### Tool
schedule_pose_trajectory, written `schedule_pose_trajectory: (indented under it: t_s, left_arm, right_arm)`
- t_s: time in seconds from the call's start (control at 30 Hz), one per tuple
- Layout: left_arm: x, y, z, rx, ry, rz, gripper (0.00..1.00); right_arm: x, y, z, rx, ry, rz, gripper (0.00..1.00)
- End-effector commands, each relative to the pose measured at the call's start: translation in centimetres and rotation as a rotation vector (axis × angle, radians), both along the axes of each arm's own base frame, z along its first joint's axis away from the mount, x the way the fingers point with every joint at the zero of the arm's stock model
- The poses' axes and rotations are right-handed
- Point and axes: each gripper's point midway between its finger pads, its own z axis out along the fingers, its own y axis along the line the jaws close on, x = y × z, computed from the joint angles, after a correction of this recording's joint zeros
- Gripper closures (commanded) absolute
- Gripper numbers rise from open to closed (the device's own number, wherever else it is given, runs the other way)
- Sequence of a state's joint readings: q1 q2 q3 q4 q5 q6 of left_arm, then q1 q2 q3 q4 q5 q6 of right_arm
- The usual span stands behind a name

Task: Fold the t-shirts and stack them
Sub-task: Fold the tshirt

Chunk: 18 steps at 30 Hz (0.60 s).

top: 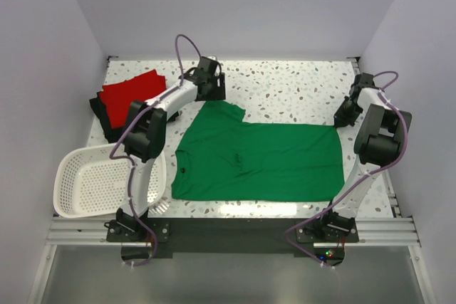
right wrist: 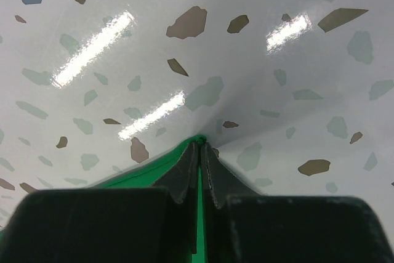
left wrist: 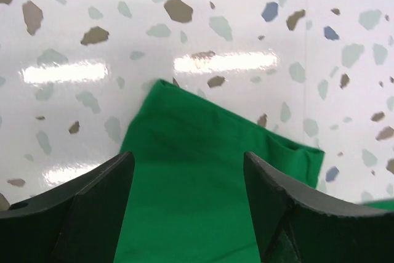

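The bright green t-shirt (top: pixel 260 160) lies spread flat on the speckled table, collar to the left. My left gripper (top: pixel 214 89) is open above its far sleeve; in the left wrist view the sleeve (left wrist: pixel 191 177) lies between my spread fingers (left wrist: pixel 98 207). My right gripper (top: pixel 345 114) is shut on the shirt's far right corner; the right wrist view shows green cloth (right wrist: pixel 198 141) pinched at the fingertips. The red t-shirt (top: pixel 132 94) lies folded on top of the black t-shirt (top: pixel 100 115) at the far left.
A white slotted plastic basket (top: pixel 85 183) stands at the near left, overhanging the table's edge. White walls close in on the table's left, back and right. The speckled tabletop (top: pixel 292 83) shows behind the green shirt.
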<state>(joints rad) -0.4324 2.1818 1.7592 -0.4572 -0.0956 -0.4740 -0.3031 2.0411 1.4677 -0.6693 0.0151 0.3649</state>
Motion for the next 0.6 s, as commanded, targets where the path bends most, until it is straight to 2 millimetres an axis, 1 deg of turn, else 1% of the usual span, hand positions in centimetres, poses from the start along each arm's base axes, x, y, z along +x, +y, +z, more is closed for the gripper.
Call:
schedule_pose_trajectory:
  t_s: [0.0,0.07,0.1,0.17,0.2,0.27,0.3,0.37,0.4,0.47,0.5,0.57]
  left_arm:
    - [3.7,1.2,1.4,0.075,-0.109,0.017,0.25]
    - [4.7,1.7,1.3,0.093,-0.141,0.026,0.28]
    - [4.9,1.8,0.6,0.102,-0.136,0.025,0.30]
    - [5.6,2.3,0.6,0.120,-0.157,0.038,0.34]
    - [5.8,2.5,0.1,0.127,-0.152,0.040,0.35]
    - [6.2,2.6,-0.1,0.130,-0.157,0.026,0.38]
    - [6.2,2.6,-0.6,0.135,-0.150,0.021,0.39]
    - [6.4,2.5,-0.9,0.133,-0.150,0.011,0.43]
    - [6.5,2.6,-1.2,0.131,-0.146,0.009,0.44]
    - [6.8,2.4,-1.3,0.119,-0.151,0.002,0.46]
    - [6.7,2.3,-1.8,0.118,-0.143,-0.005,0.48]
    - [7.0,2.0,-1.7,0.111,-0.145,-0.013,0.50]
  right_arm:
    - [-1.6,-0.4,-1.6,-0.019,0.063,0.005,1.00]
    - [-1.9,-0.2,-1.7,-0.016,0.072,0.008,1.00]
    - [-2.0,-0.3,-1.7,-0.018,0.074,0.009,1.00]
    - [-2.2,-0.2,-1.8,-0.017,0.085,0.008,1.00]
    - [-2.3,-0.2,-1.8,-0.017,0.086,0.010,1.00]
    - [-2.4,-0.2,-1.9,-0.016,0.094,0.011,1.00]
    - [-2.5,-0.2,-1.8,-0.018,0.095,0.011,1.00]
    - [-2.5,-0.2,-2.0,-0.015,0.099,0.010,1.00]
    - [-2.5,-0.2,-1.9,-0.016,0.099,0.009,1.00]
    - [-2.6,-0.2,-2.1,-0.012,0.102,0.004,1.00]
    - [-2.6,-0.2,-2.2,-0.009,0.105,0.003,1.00]
    - [-2.6,-0.1,-2.3,-0.009,0.106,0.003,1.00]
